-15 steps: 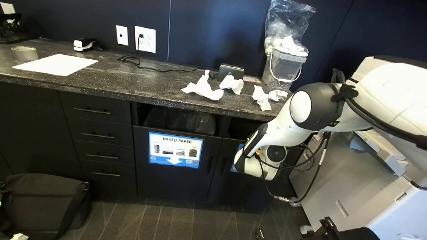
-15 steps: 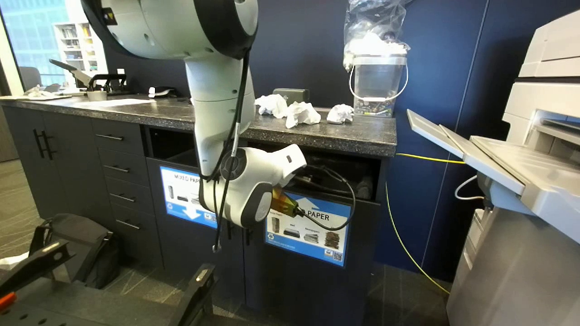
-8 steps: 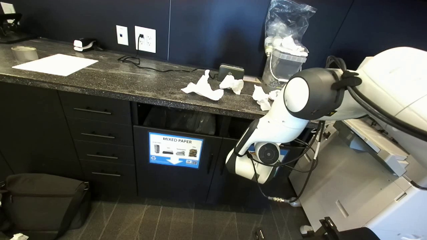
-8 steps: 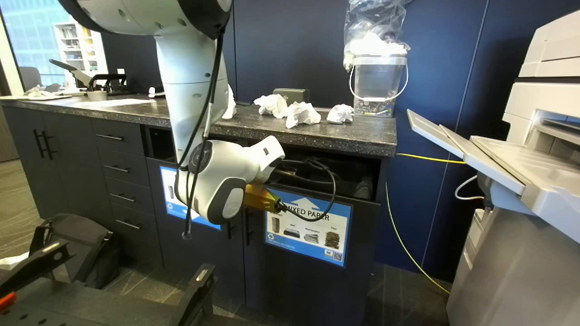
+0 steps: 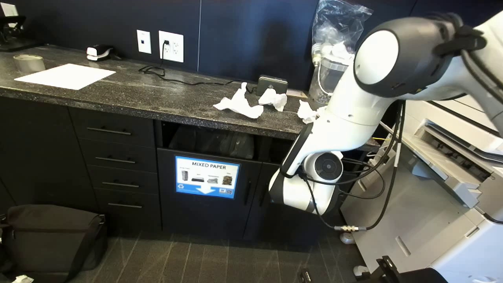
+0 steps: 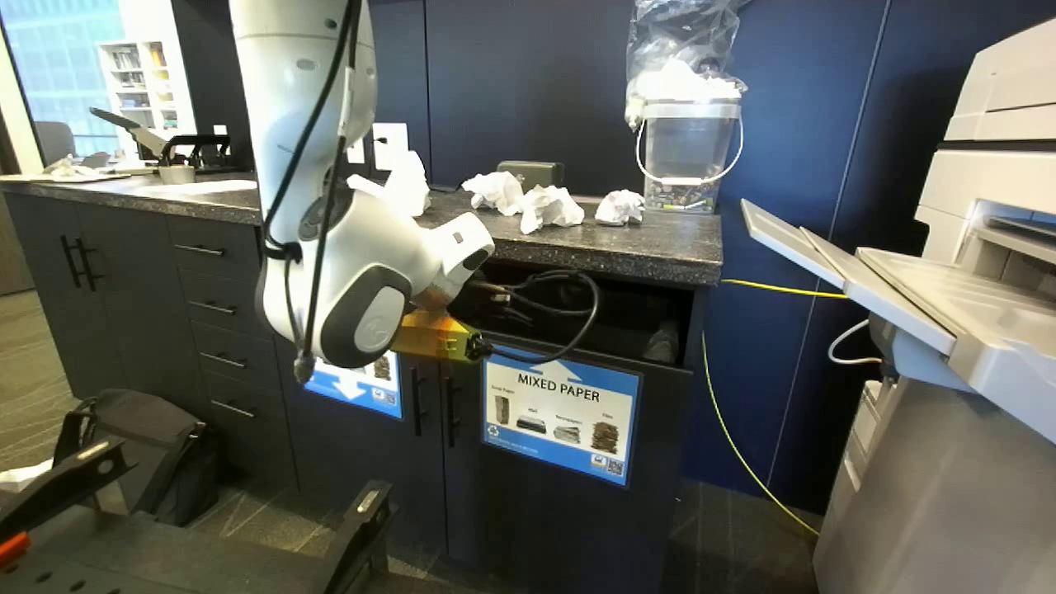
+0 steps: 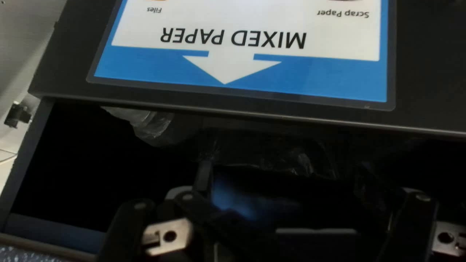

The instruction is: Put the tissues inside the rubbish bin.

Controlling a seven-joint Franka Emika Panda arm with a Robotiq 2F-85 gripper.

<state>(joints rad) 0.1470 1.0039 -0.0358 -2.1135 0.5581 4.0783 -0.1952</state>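
one risk — spread and seemingly empty, the black two-fingered metal tool [image 7: 305,189] could snag the dark, crinkled plastic liner [image 7: 303,162].

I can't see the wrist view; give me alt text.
The gripper, jaws spread with nothing visibly held, points at the dark bin opening. Above it in the picture, a MIXED PAPER sign appears upside down. Shadow hides most of the interior.
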